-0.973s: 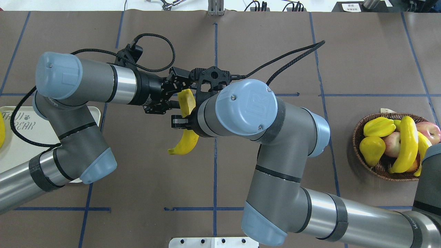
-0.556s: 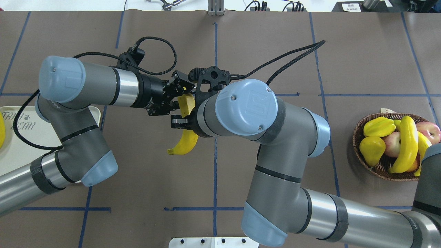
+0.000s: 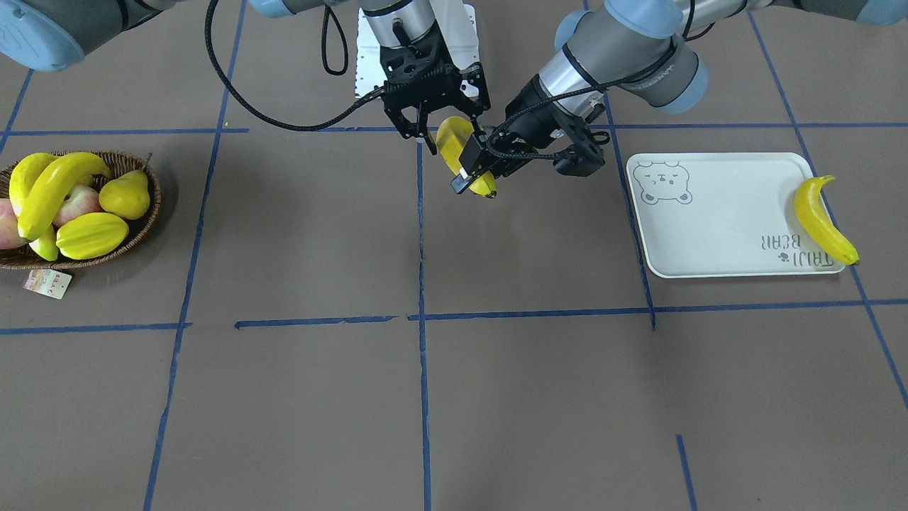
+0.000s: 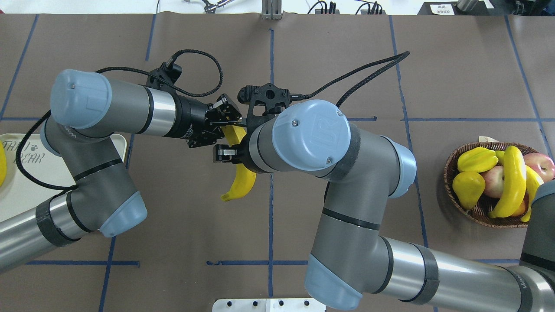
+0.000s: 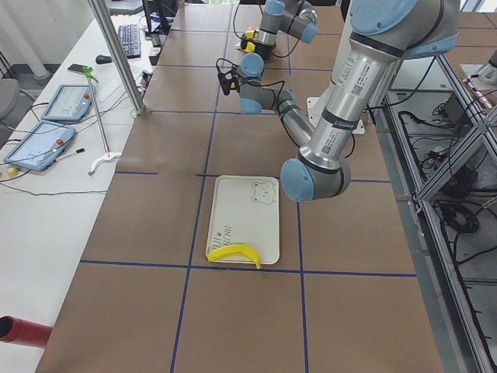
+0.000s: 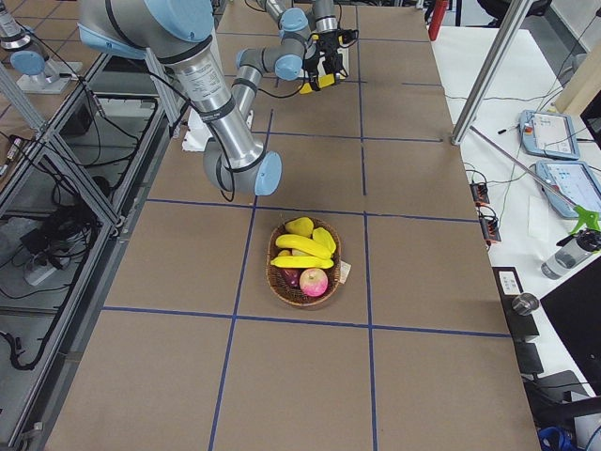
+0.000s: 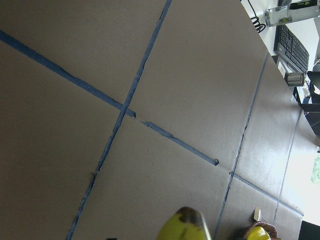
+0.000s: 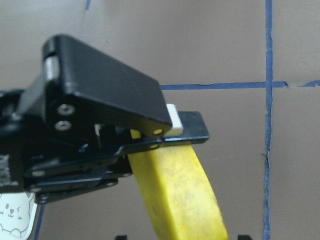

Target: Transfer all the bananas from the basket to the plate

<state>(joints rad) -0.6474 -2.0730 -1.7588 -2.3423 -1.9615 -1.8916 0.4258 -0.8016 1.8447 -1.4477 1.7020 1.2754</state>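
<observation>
Four bananas show, and only one, the plated banana (image 3: 814,218), lies on the plate (image 4: 21,182), along the short edge by the "BEAR" lettering, at the far left of the overhead view. Right of the plate and well apart from it, above the desk (image 4: 173,242), the left tool (image 4: 229,128) reaches in sideways, its jaws pressed onto the upper end of the held banana (image 4: 242,177). That fruit hangs tilted, its free tip curling back toward the plate. Just beyond it from the plate, the right tool (image 4: 238,155) has opened its jaws around the middle of the same banana. One black finger (image 4: 224,154) lies beside the flank that faces the plate, and the other is hidden under the wrist. Farthest from the plate, at the desk's opposite end, sits the basket (image 4: 481,215). Two bananas lie in it. The top banana (image 4: 514,182) rests across the heap, and the buried banana (image 4: 534,180) is half covered on the side away from the plate. A starfruit (image 4: 477,159) and a pear (image 4: 468,188) fill the basket's plate-facing side, with apples (image 4: 540,167) behind them.
</observation>
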